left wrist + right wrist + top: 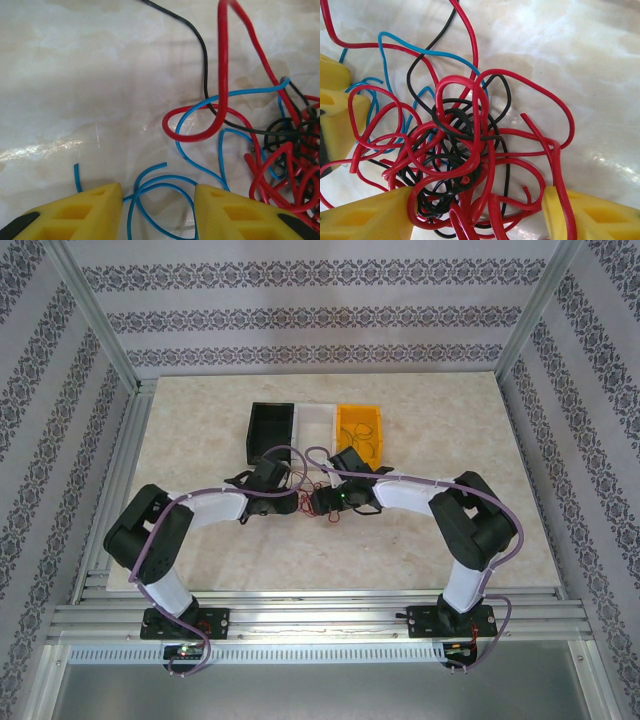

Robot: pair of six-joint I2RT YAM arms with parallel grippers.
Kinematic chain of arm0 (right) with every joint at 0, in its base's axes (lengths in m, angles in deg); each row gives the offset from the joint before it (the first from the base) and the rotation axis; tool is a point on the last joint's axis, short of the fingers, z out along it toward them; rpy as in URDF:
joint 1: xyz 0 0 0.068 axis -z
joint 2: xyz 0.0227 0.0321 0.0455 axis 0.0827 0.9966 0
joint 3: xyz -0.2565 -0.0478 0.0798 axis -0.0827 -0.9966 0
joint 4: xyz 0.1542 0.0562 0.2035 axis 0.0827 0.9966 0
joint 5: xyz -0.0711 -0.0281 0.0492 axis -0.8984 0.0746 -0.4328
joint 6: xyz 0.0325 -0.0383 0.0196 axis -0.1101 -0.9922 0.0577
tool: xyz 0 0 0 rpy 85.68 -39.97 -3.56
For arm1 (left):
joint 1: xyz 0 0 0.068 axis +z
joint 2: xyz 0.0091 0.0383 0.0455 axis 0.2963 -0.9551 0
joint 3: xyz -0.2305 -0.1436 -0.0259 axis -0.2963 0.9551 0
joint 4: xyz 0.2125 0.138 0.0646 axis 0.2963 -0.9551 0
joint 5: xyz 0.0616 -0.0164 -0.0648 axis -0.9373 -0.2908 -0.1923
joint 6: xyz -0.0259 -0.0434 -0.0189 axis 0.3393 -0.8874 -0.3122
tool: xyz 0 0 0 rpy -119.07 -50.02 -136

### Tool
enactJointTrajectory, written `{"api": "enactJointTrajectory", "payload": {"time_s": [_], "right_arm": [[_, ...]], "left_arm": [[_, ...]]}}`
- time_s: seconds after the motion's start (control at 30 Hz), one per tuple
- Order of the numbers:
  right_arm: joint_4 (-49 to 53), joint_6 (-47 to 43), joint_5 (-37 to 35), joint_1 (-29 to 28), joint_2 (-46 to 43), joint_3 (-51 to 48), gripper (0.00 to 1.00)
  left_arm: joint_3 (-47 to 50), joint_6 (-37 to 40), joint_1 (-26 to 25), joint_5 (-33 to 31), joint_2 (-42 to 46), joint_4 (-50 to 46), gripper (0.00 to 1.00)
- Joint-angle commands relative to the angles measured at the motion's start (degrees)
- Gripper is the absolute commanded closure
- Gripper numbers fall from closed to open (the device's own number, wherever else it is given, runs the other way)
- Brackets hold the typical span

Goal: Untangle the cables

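The cables (306, 496) lie as a tangled bundle of red, black and blue wires on the marble table, between the two grippers. My left gripper (157, 192) is open, its yellow fingers (80, 210) standing either side of loose blue cable loops (165, 182) that lie on the table. The red and black knot (285, 150) sits to its right. My right gripper (477, 200) is open and straddles the dense red and black knot (460, 150). One red wire (560, 170) runs over its right finger (590, 215). The left gripper's yellow fingers (335, 115) show at the left edge.
Three bins stand side by side behind the bundle: black (254, 430), white (316, 412) and yellow (343, 428), the yellow one with a thin wire in it. Aluminium rails (320, 615) run along the near edge, and patterned walls close in the sides.
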Motion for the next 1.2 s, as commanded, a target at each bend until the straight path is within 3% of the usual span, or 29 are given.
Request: {"api": "enactJointTrajectory", "payload": {"time_s": [0.0,0.17,0.23,0.33,0.43,0.77,1.17], "right_arm": [[1.25,1.13,-1.85,1.48,-0.35,-2.47,0.32],[0.27,2.13,-1.66,2.74,-1.16,-3.52,0.32],[-0.05,2.65,-1.5,3.23,-1.52,-3.94,0.33],[-1.05,4.0,-1.45,4.3,-2.7,-5.0,0.33],[-1.8,5.24,-0.7,5.67,-3.96,-6.07,0.34],[-1.83,9.46,-1.9,10.22,-6.36,-10.59,0.34],[-1.77,20.02,-7.68,20.01,-13.91,-18.92,0.34]], "left_arm": [[-2.06,2.05,-2.17,-3.21,-3.07,-11.14,0.57],[-6.36,3.38,-4.25,-6.38,-7.46,-18.23,0.58],[-8.3,3.55,-5.11,-7.79,-9.83,-20.47,0.64],[-11.38,3.3,-6.3,-10.36,-13.46,-23.78,0.77],[-11.69,0.64,-6.47,-12.87,-14.74,-23.9,0.99],[-3.14,-6.78,-4.41,-22.13,-2.43,-13.99,1.0],[5.24,-13.93,1.2,-39.22,17.91,-15.03,1.0]]}}
